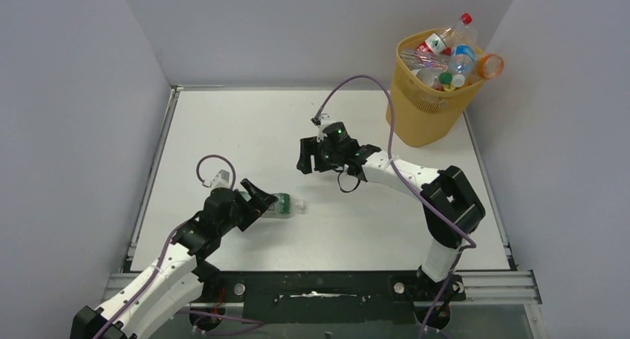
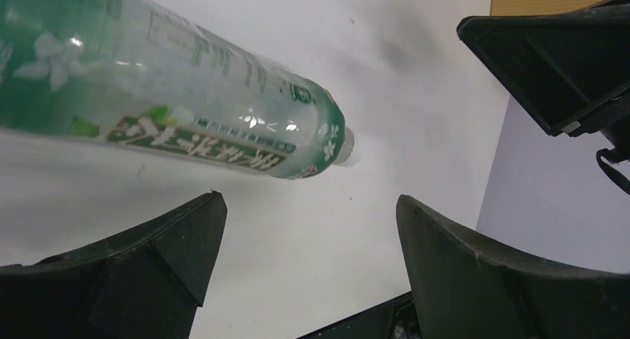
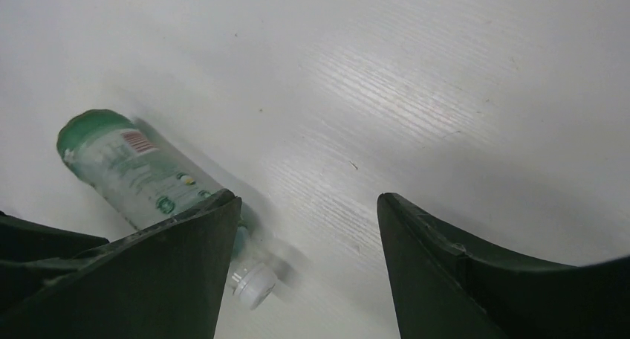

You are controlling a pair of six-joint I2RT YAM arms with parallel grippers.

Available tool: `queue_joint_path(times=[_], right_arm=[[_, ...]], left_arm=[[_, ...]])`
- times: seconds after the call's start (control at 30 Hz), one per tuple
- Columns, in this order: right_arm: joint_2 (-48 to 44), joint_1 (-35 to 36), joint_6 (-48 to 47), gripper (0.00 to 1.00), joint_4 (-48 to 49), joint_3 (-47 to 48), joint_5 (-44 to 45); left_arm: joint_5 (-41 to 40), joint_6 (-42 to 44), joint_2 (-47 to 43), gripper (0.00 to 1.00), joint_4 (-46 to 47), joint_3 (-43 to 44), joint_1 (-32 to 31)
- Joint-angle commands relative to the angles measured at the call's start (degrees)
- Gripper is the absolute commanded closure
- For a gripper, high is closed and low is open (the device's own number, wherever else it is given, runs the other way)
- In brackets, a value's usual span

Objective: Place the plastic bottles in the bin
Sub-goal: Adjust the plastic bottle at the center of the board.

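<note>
One plastic bottle (image 1: 287,204) with a green label and a white cap lies on its side on the white table. My left gripper (image 1: 266,203) stands open at its base end. In the left wrist view the bottle (image 2: 171,94) lies just beyond the fingertips of the left gripper (image 2: 308,201), with nothing between them. My right gripper (image 1: 312,163) hovers open farther back. In its wrist view the right gripper (image 3: 308,198) frames bare table, and its left finger covers part of the bottle (image 3: 141,172). The yellow-orange bin (image 1: 425,108) at the back right holds several bottles.
A clear bottle with a red cap (image 1: 455,33) and an orange one (image 1: 490,65) stick out over the bin's rim. Grey walls enclose the table on three sides. A purple cable (image 1: 364,82) arcs above the right arm. The right gripper (image 2: 557,64) shows in the left wrist view.
</note>
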Motion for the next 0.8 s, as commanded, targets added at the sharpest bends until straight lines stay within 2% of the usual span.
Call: queue_joint_path(times=[0.0, 0.23, 0.53, 0.77], right_arm=[[3.18, 1.46, 1.63, 0.31, 2.15, 1.31, -1.58], [2.09, 5.54, 4.71, 0.35, 5.27, -5.17, -2.45], [-1.05, 13.59, 8.25, 0.43, 5.38, -10.88, 1.21], [-9.54, 10.77, 8.7, 0.43, -1.44, -11.59, 7.0]], left_arm=[[-1.04, -2.93, 2.36, 0.14, 7.2, -0.09, -1.56], [-4.32, -3.59, 4.27, 0.13, 8.41, -2.69, -2.82], [-6.92, -3.43, 5.81, 0.13, 9.8, -3.39, -2.87], [-6.81, -2.24, 10.68, 0.12, 12.29, -1.78, -2.76]])
